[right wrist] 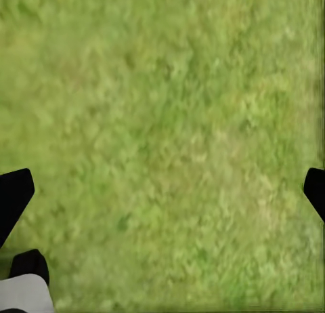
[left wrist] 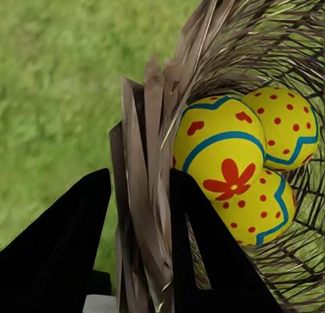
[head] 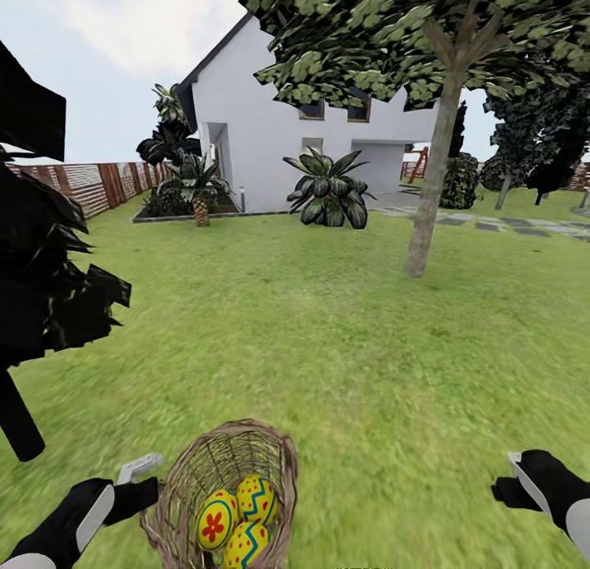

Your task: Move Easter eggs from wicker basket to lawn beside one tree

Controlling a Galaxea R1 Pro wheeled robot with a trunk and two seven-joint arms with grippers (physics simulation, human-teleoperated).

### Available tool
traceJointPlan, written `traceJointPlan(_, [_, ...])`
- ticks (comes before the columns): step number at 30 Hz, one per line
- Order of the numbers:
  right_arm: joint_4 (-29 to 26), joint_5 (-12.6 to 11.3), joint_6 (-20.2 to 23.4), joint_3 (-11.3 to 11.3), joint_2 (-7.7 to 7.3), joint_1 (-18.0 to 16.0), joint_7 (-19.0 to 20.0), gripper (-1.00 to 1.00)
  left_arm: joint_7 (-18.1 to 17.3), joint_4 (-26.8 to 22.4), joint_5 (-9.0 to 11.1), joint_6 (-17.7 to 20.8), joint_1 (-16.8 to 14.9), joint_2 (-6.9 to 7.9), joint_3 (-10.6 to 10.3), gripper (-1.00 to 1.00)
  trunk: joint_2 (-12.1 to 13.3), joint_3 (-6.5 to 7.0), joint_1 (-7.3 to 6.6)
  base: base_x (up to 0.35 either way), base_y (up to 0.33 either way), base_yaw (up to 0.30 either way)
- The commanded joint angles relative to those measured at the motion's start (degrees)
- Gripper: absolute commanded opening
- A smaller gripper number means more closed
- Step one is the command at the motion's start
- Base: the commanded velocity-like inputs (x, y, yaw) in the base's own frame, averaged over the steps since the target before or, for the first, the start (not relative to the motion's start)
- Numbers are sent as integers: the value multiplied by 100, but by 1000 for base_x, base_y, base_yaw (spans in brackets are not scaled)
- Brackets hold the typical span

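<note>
The wicker basket (head: pixel 221 491) is seen low in the head view, on or just above the lawn (head: pixel 328 331); which of the two cannot be told. All three Easter eggs (head: pixel 233 520) are packed inside it, touching one another. In the left wrist view the left hand (left wrist: pixel 139 252) is closed on the basket's rim, one finger outside the weave and one inside, just beside the eggs (left wrist: pixel 240 167). The right hand (right wrist: pixel 162 191) is held spread open and empty over bare grass, well apart from the basket. The tree (head: pixel 434 167) with the leaning grey trunk is seen farther up the lawn, toward the right, with open grass between it and the basket. Several risks are judged from this. The rim is pinched at one side only, so the basket may be tilted when moved and an egg rolled out far from the trunk. The loose woven strands may be crushed or may slip from the grip. If the eggs are taken out singly, the inner finger may be pressed against the nearest egg and the others knocked. The palm-like plants (head: pixel 328 188) by the house (head: pixel 270 118) could be mistaken for a tree, and eggs laid on sloping grass may be carried away from the chosen trunk.
</note>
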Motion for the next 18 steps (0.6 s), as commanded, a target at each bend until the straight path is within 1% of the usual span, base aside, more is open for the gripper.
traceJointPlan(1, [-7, -35, 27, 48, -7, -4, 10, 100, -22, -10, 25, 45, -3, -4, 30, -100, -14, -11, 4, 0, -308, -300])
traceJointPlan(5, [-7, -34, 28, 50, -1, -4, 10, 100, -29, -10, 25, 45, -3, -4, 30, -100, -14, -4, 4, 0, -308, -271])
traceJointPlan(10, [-7, -28, 24, 51, 4, -4, 6, 100, -33, -10, 48, 24, -3, -9, 27, -100, -14, -4, 4, 27, -283, -19])
traceJointPlan(13, [-7, -27, 24, 56, 9, -4, 2, 100, -29, -16, 62, -1, -3, -7, 39, -100, -14, -4, 4, 301, -81, 0])
traceJointPlan(15, [-7, -27, 21, 57, 10, -4, 2, 100, -37, -17, 54, -23, -3, -103, 11, -100, -14, -4, 4, 334, -31, 0])
traceJointPlan(18, [-7, -25, 20, 58, 10, -4, 2, 100, -22, -11, 28, 20, -3, -150, 4, -100, -14, -4, 4, 339, -68, 0])
